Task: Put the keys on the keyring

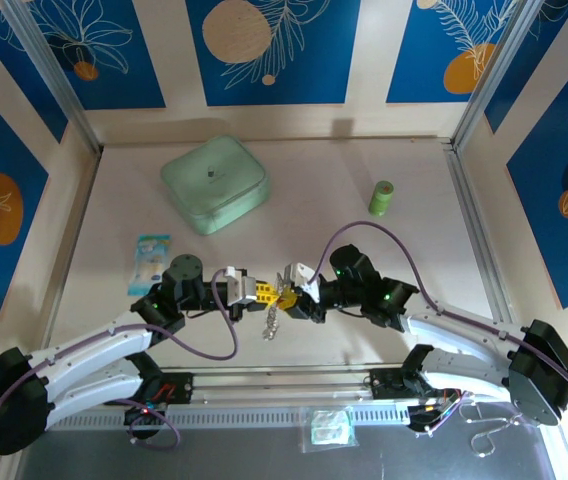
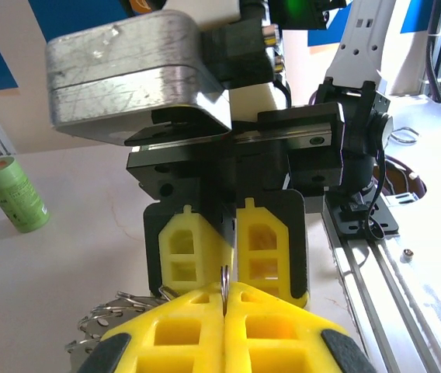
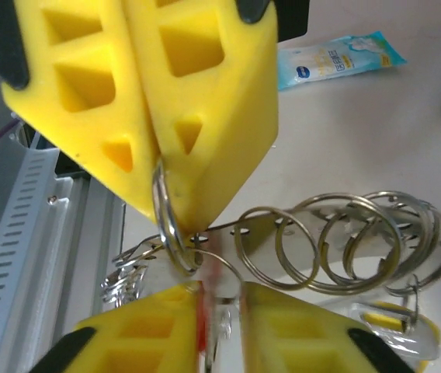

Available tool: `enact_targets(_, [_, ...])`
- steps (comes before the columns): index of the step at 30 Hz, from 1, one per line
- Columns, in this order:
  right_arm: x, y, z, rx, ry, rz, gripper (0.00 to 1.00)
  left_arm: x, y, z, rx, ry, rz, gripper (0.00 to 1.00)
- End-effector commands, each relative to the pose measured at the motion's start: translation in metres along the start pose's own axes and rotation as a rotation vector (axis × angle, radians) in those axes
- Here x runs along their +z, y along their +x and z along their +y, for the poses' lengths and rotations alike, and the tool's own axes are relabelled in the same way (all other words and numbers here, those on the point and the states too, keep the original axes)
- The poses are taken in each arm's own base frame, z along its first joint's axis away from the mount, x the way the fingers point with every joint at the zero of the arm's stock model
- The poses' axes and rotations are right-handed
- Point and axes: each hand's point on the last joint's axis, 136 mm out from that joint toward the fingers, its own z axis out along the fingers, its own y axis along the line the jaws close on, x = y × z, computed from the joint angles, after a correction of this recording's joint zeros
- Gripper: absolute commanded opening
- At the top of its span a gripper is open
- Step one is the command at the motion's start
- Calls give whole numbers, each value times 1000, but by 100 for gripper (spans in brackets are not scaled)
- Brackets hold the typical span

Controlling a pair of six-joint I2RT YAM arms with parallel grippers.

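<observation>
Pinching keyring (image 3: pixel 345 241): left gripper (image 2: pixel 224 299), pressed together | right gripper (image 3: pixel 217 299): red key (image 3: pixel 202 326) blurred in jaws, grip unclear

Bright even light, blurry close-ups

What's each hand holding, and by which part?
Left hand pinches the keyring by one metal ring's rim. Right hand seems to clamp the red key; which part, can't tell.
</observation>
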Motion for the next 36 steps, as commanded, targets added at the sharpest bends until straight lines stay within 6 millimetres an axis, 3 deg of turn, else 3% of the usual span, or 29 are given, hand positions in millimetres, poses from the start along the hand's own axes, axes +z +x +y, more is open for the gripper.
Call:
enact_targets(1, [-5,-11,-1,-40,25,-18,15,-3,-17,2,40,-3,-47,0])
enact_targets(14, [-29,-36,-1,-125,81,-43,4,-2,-4,10,45,-50,15,0])
enact_targets(22, [-27,-26,1,-117,70,-1,5,-1,-4,10,41,-46,21,0])
enact_targets(33, [-42,-36,1,-161,108,7,4,-2,13,8,49,-23,131,0])
enact_targets(34, [-43,-36,1,-164,111,11,3,-1,13,8,43,-20,134,1])
enact_targets(36, [-46,-38,1,-169,120,14,3,-2,12,9,36,-26,131,20])
